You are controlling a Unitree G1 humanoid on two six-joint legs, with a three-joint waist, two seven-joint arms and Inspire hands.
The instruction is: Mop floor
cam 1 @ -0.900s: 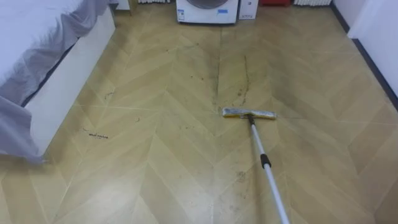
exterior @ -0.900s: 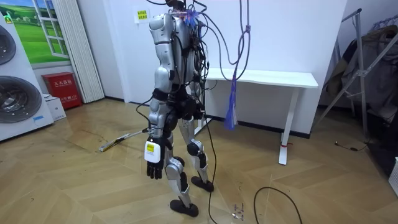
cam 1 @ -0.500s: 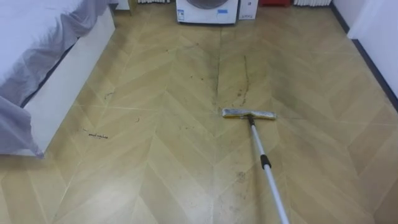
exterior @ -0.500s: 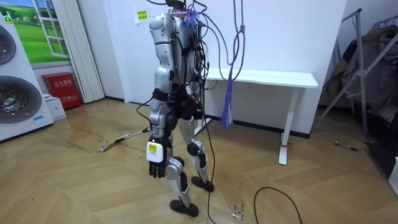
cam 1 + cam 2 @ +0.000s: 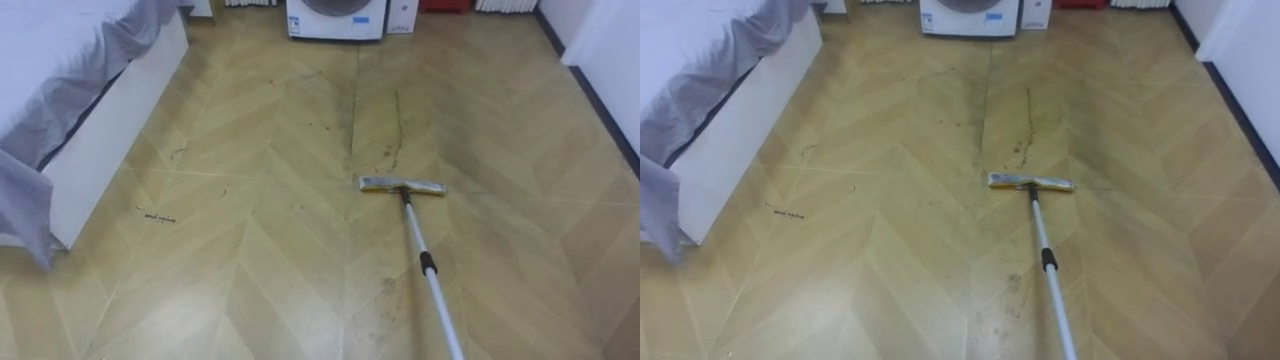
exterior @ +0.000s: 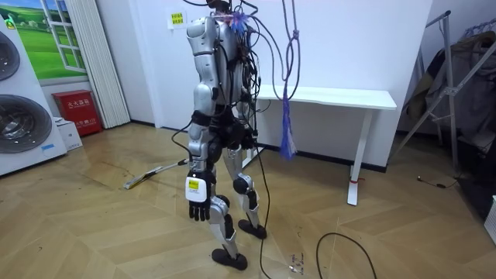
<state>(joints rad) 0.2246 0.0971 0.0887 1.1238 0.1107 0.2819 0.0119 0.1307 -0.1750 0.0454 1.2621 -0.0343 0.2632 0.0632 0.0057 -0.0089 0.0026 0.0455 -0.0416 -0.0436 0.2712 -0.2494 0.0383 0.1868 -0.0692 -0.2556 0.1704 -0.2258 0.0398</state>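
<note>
print on the wall sign [image 6: 177, 18] is unreadable.

Silver-grey shell plates cover the torso, arms and thighs, with darker joints between them. Black cables loop thickly over the chest and waist. The left hand [image 6: 198, 211] is black, with a white-and-yellow tag at its back.

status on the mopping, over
Left hand hangs open at the side. Mop head flat on the floor, at the near end of a dirt streak. Bed left, washing machine ahead, both apart from it.
</note>
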